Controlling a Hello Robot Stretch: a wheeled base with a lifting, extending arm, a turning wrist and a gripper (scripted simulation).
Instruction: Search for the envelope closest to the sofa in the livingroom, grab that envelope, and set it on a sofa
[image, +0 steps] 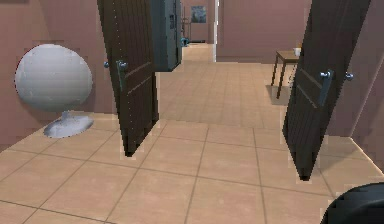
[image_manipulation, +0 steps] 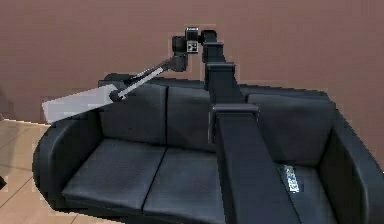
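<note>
- Brown wall behind the sofa (image_manipulation: 130, 165); envelope (image_manipulation: 78, 104) hangs from the gripper (image_manipulation: 118, 95) above the sofa's arm; jaw state cannot be told
- Likely light, thin, bendy; best held by one edge

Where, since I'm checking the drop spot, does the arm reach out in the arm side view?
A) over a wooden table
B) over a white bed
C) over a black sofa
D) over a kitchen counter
C: the dark arm stretches out above the seat cushions of the black sofa, which stands against the brown wall.
</note>
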